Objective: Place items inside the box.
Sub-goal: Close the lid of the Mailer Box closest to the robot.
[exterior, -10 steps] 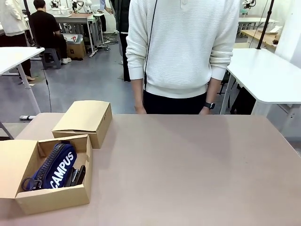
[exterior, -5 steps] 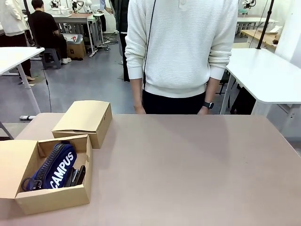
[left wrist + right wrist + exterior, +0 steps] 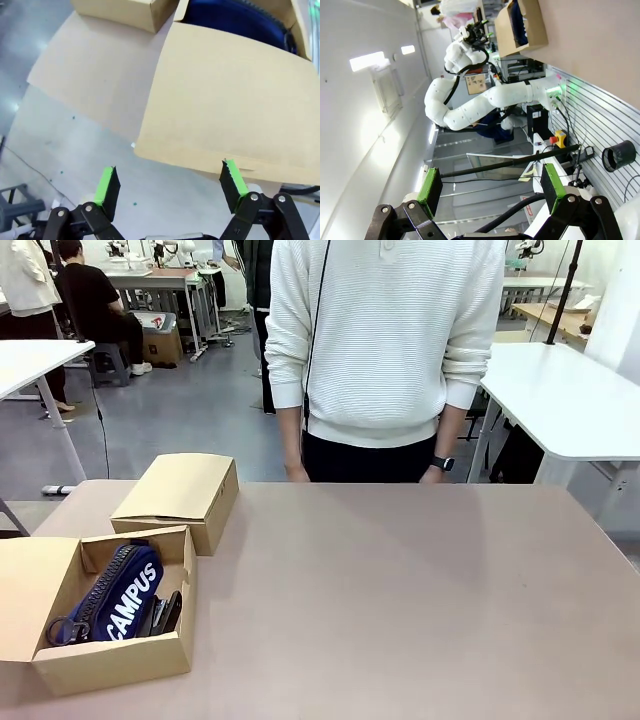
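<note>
An open cardboard box (image 3: 120, 665) stands at the table's near left, its lid flap laid out to the left. Inside lies a navy "CAMPUS" pencil case (image 3: 125, 592), and a black item (image 3: 165, 613), probably the stapler, is wedged beside it. The grey case, marker pen and yellow knife are out of view. My left gripper (image 3: 170, 182) hangs open above the box's flap (image 3: 235, 100), off the table's edge, with the navy case (image 3: 235, 20) beyond. My right gripper (image 3: 490, 182) is open and holds nothing, far from the box (image 3: 507, 27).
A closed cardboard box (image 3: 180, 490) sits just behind the open one. A person in a white sweater (image 3: 385, 340) stands at the far edge, arms down. The brown table (image 3: 420, 600) is bare across its middle and right. The left arm (image 3: 485, 100) shows in the right wrist view.
</note>
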Controlling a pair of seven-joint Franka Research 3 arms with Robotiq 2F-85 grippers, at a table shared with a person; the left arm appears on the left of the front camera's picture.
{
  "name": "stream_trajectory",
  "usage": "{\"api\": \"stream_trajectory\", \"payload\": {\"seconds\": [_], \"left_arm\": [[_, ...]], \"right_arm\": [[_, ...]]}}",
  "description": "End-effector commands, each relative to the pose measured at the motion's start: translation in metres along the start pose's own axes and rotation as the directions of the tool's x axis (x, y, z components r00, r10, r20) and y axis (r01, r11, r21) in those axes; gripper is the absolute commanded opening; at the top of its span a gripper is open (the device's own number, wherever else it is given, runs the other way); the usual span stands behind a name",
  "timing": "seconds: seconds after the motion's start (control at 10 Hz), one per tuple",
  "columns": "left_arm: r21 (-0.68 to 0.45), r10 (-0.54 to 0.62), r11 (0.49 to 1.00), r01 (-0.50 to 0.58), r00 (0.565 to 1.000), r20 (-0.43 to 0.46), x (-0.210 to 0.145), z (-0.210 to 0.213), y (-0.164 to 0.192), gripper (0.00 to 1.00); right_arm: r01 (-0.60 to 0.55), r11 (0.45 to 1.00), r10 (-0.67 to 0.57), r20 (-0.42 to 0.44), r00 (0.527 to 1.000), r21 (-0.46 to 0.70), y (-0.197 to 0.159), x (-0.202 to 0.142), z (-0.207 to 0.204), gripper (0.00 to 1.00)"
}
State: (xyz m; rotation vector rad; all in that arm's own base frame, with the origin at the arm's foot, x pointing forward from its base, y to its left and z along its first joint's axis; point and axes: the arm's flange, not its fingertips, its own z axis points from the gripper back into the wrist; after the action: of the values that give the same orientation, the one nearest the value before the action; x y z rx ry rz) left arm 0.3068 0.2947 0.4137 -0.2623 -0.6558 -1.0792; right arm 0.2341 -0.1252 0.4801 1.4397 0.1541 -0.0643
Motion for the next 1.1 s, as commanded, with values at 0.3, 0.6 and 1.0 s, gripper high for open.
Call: {"api": "stream_trajectory", "payload": {"seconds": [0.3, 0.6, 1.0], "left_arm": [[0.037, -0.004, 0.999, 0.004, 1.000, -0.014, -0.004, 0.001, 0.003, 1.00], [0.049, -0.025, 0.999, 0.024, 1.000, 0.010, -0.019, 0.008, 0.001, 1.00], [-0.020, -0.027, 0.999, 0.026, 0.999, -0.030, -0.031, -0.001, 0.010, 1.00]], "right_arm": [[-0.018, 1.000, 0.018, -0.008, 1.000, 0.000, 0.000, -0.003, 0.003, 1.00], [-0.018, 1.000, 0.018, -0.008, 1.000, 0.000, 0.000, -0.003, 0.003, 1.00], [-0.018, 1.000, 0.018, -0.008, 1.000, 0.000, 0.000, -0.003, 0.003, 1.00]]}}
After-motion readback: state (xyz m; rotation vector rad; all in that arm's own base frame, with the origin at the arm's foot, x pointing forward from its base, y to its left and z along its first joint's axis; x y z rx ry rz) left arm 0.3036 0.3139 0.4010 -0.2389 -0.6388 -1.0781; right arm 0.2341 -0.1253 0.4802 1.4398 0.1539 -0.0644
